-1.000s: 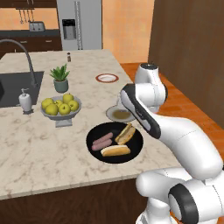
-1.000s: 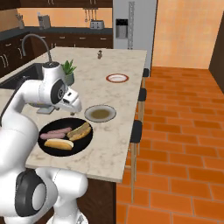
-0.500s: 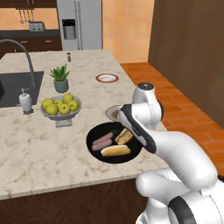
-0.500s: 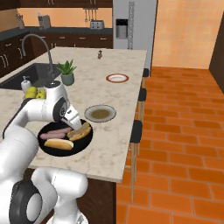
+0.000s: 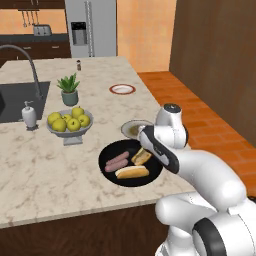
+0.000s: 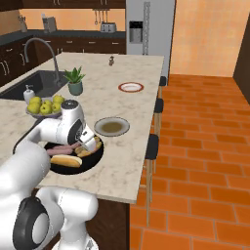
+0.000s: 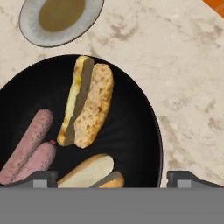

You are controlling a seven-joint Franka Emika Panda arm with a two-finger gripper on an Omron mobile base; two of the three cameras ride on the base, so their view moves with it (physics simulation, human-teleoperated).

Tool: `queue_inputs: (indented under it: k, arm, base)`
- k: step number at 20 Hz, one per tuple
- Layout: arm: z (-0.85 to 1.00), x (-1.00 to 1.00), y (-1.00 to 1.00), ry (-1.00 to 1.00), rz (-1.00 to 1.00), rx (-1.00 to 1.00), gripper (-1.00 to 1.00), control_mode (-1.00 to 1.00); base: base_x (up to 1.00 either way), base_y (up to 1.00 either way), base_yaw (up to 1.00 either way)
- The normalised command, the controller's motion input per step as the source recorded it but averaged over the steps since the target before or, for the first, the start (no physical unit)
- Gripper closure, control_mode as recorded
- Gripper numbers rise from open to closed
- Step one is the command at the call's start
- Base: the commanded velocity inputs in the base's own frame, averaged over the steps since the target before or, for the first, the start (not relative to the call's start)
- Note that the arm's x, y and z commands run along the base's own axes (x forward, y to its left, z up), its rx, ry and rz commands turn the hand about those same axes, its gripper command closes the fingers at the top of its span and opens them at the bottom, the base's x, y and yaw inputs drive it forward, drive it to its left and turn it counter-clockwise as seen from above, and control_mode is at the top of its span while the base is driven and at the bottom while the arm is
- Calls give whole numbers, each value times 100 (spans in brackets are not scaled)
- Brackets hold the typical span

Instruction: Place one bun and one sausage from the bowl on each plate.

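Since half a second ago the arm has folded lower over the black bowl (image 5: 131, 164), and the gripper (image 7: 111, 177) now hangs just above its right side. Both buns and both sausages lie inside the bowl: one bun (image 7: 87, 107) lies split open towards the far right rim, the other bun (image 5: 132, 172) lies at the near rim, and the two sausages (image 7: 27, 145) lie side by side, touching, on the side away from the open table. Nothing is plated yet. The grey-rimmed plate (image 5: 136, 128) sits just beyond the bowl with its brownish centre bare; the red-rimmed plate (image 5: 122, 89) lies well beyond it. Keeping all four pieces in one dish leaves every pick within a single reach.

The forearm is bent steeply, the wrist pointing down into the bowl. The jaws stand wide apart, empty, their tips above the bowl by the split bun. Judgement: a descent onto the split bun is in preparation.
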Motion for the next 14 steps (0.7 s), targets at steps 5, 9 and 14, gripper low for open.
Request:
queue_inputs:
  k: [5, 9, 14]
  arm:
    - [-35, 12, -4, 0, 0, 0, -100, -100]
    - [-36, 40, 1, 0, 0, 0, -100, -100]
    - [-13, 50, 5, 0, 0, 0, -100, -100]
  base:
    - [0, 0, 0]
    - [0, 0, 0]
    - [0, 0, 0]
